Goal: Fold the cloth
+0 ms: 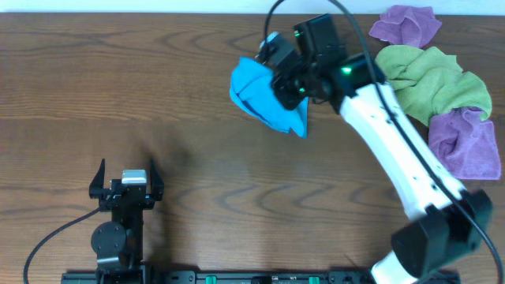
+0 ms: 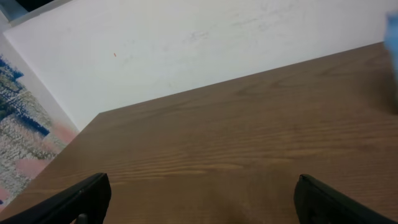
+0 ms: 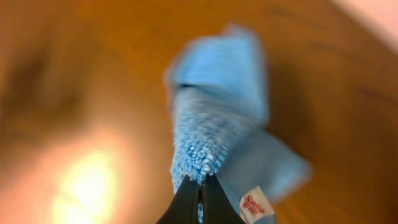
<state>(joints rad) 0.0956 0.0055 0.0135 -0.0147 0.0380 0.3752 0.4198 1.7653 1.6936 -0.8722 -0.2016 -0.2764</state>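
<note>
While outstretched, the right end effector (image 3: 200, 182) pinches the cloth (image 1: 252, 93), seemingly aloft.

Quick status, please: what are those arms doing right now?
Right gripper shut on the cloth, bunched up. Left gripper open, empty. Green cloth and purple cloths heaped aside, nothing in the way.

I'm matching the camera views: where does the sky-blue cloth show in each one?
Overhead: cloth upper middle, right of centre.
Left wrist: cloth probably the blurred blue sliver at the right edge.
Right wrist: cloth centre, bunched, pinched by the shut right gripper.
Shared landmark: the brown wooden table.
</note>
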